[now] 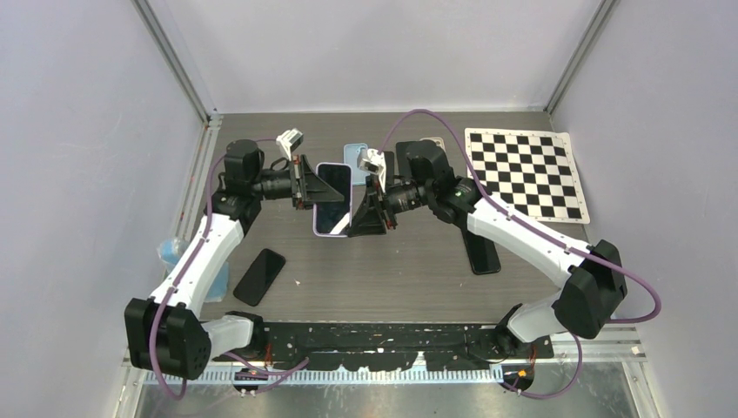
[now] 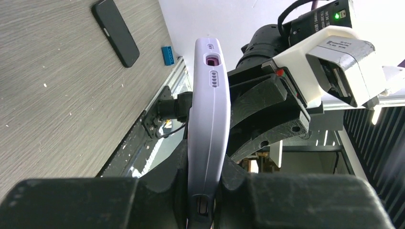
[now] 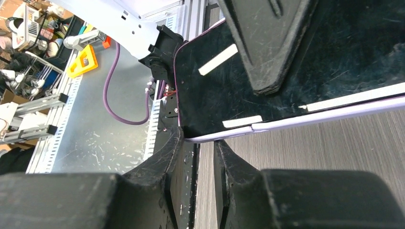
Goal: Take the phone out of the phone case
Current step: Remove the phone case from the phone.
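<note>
Hanging over grey wooden counter [image 1: 418,261], long axis near-to-far: black-screened phone [image 1: 332,198] in lilac rubber case [image 2: 207,124], pinched edgewise by left claw [image 1: 306,187], right claw [image 3: 198,143] slightly parted at opposite corner, grip unclear.

You had a pale lavender phone case [image 2: 207,129] up between the arms, and the phone [image 1: 332,200] in it showed a glossy black screen. The left gripper [image 1: 306,185] and right gripper [image 1: 370,207] were matt black. The left arm [image 1: 200,252] and right arm [image 1: 531,239] were white with black joints, trailing purple cable [image 1: 640,287]. Your table [image 1: 409,261] was dark grey with a wood grain. On it lay a black-and-white checkerboard [image 1: 526,174], a black handset [image 1: 259,276], a second black handset [image 1: 484,255], and a light blue item [image 1: 355,154], possibly another case, half hidden. A small bright blue block [image 2: 167,55] sat by the rail.
</note>
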